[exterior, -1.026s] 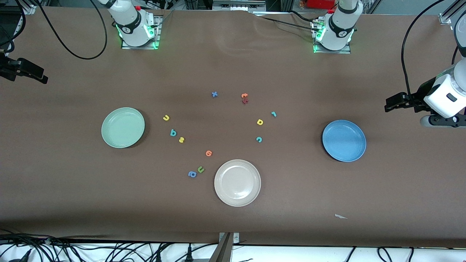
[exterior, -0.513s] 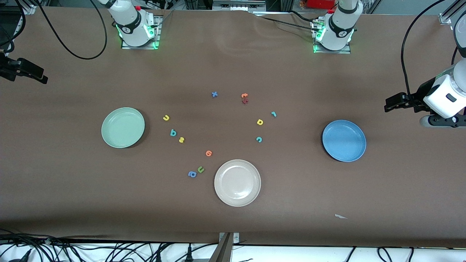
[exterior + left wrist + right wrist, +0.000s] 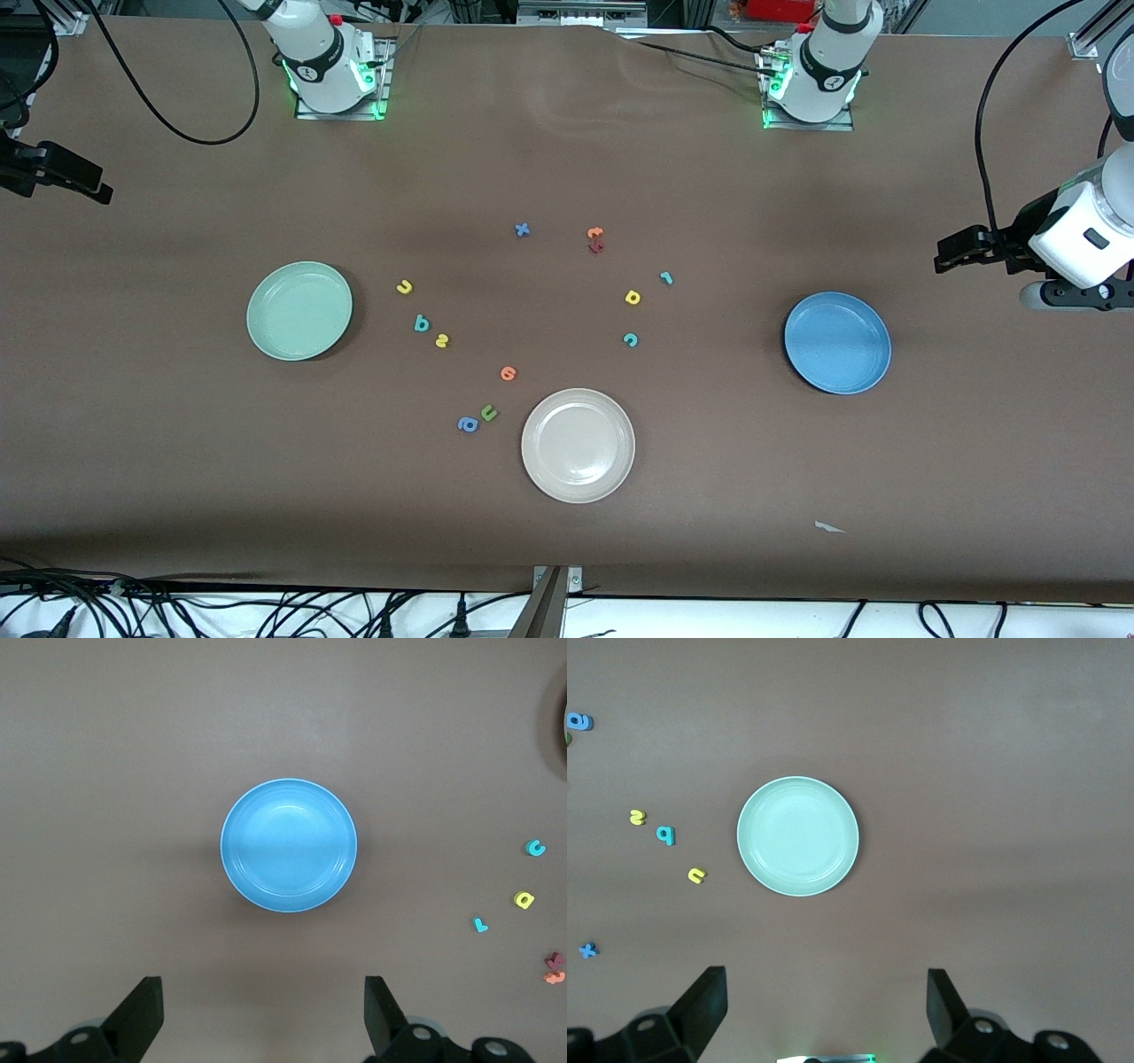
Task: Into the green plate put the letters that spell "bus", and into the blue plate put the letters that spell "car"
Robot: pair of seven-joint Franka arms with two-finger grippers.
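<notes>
While both arms are waiting with jaws spread, the left gripper (image 3: 257, 1014) is hanging above the worktop (image 3: 567, 532) beside the blue plate (image 3: 837, 343) and the right gripper (image 3: 824, 1010) beside the green plate (image 3: 299, 310), each ready for its own letters.

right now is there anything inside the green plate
Nothing lies in the green plate: its whole inside shows bare, with nothing covering it. The bus letters lie beside it on the table.

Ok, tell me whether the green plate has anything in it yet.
Empty. The green plate shows a bare inside in the right wrist view, and the "bus" letters b, u and s lie on the table beside it.
</notes>
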